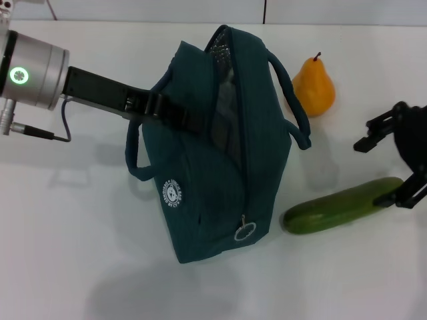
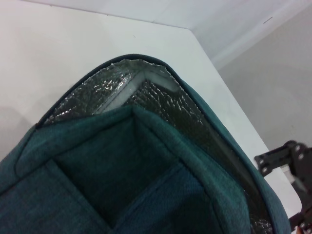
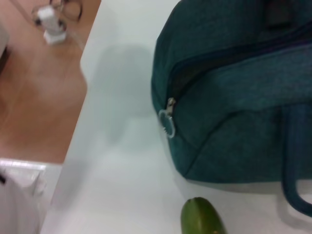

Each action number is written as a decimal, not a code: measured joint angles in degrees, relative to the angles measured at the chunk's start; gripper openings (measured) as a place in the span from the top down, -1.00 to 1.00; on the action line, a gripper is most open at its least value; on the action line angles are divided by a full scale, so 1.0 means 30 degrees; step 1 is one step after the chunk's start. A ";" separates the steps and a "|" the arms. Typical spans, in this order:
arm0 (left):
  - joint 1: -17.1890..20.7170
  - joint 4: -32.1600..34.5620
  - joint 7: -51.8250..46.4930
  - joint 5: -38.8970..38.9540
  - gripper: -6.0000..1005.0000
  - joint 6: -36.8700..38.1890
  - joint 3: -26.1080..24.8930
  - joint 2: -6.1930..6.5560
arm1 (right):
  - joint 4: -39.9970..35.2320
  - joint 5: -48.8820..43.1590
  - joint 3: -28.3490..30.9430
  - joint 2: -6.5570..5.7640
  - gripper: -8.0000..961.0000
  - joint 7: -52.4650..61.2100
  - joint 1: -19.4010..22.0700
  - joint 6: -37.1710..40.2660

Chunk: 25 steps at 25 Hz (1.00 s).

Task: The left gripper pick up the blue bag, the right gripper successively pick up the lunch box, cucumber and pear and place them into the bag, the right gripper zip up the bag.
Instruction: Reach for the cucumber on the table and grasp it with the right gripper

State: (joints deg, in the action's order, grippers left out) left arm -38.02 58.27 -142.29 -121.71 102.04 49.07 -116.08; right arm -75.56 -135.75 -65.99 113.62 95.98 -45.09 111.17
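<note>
The blue bag point(image 1: 213, 173) lies tilted on the white table, its zipper undone and silvery lining point(image 2: 161, 92) showing. My left gripper point(image 1: 167, 110) reaches in from the left and is shut on the bag's upper side near the opening. The cucumber point(image 1: 340, 208) lies to the right of the bag, with its end also in the right wrist view point(image 3: 202, 219). My right gripper point(image 1: 373, 172) stands open over the cucumber's right end, one finger point(image 1: 395, 197) at the cucumber. The pear point(image 1: 313, 87) stands upright behind them. The lunch box is inside the bag.
The bag's zipper pull with its silver ring point(image 1: 245, 231) sits at the near end of the bag point(image 3: 234, 97). One loop handle point(image 1: 297, 107) hangs toward the pear. The table's edge point(image 3: 80, 126) and a wooden floor show in the right wrist view.
</note>
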 joint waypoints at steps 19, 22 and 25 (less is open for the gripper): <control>-0.0237 -0.0427 0.0291 -0.0002 0.91 -0.0359 -0.0044 -0.0034 | 0.4919 -0.1674 -0.4082 0.0592 -0.76 -0.0398 -0.2523 -0.3543; -0.0327 -0.0675 0.0384 -0.0006 0.91 -0.0518 -0.0041 0.0011 | 0.5377 -0.1666 -0.4529 0.0624 -0.62 -0.0462 -0.2631 -0.3944; -0.0340 -0.0692 0.0435 -0.0009 0.91 -0.0595 -0.0041 0.0027 | 0.5606 -0.1634 -0.4950 0.0661 -0.58 -0.0543 -0.2690 -0.4196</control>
State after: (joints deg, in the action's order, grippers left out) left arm -39.04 56.20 -140.99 -121.73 100.26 48.95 -116.00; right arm -58.74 -140.65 -80.84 115.60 94.35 -53.16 98.58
